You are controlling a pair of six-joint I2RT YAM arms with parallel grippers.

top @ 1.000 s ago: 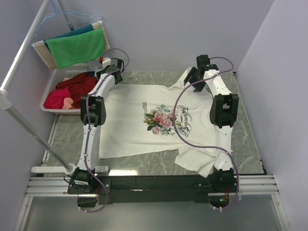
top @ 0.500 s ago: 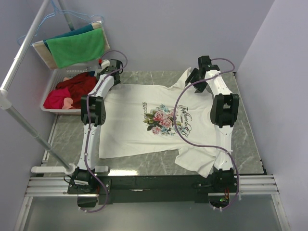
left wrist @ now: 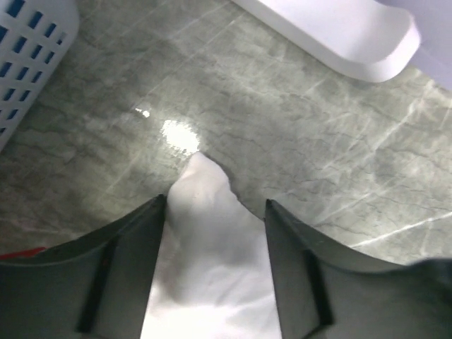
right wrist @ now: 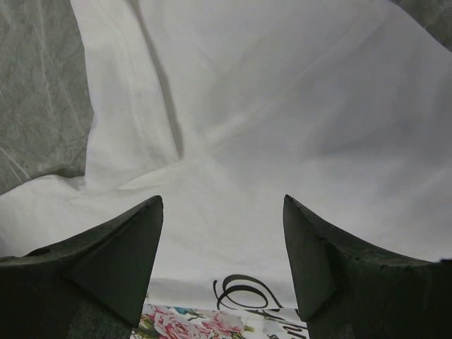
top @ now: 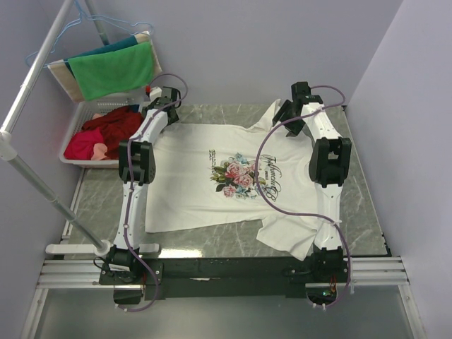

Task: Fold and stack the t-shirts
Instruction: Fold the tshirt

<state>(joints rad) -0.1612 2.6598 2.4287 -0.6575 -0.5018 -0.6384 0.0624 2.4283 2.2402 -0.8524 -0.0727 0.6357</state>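
Marble table (top: 92,201) — t-shirt (top: 198,191), script (top: 272,180) illegible

T-shirt (top: 191,191) on table (top: 99,198), basket (top: 88,111) left

The overhead view is lit brightly and evenly from above, and only short, soft shadows are cast beneath the arms onto the t-shirt (top: 198,191) and the grey desk (top: 99,194). The white cloth is rendered almost overexposed, its creases faint. In the left wrist view a small patch of glare (left wrist: 180,134) is reflected off the polished desk, and the left tool (left wrist: 215,205) is blurred at the near edge. In the right wrist view the cloth is shaded greyer toward the right, and the right tool (right wrist: 222,200) is likewise soft.
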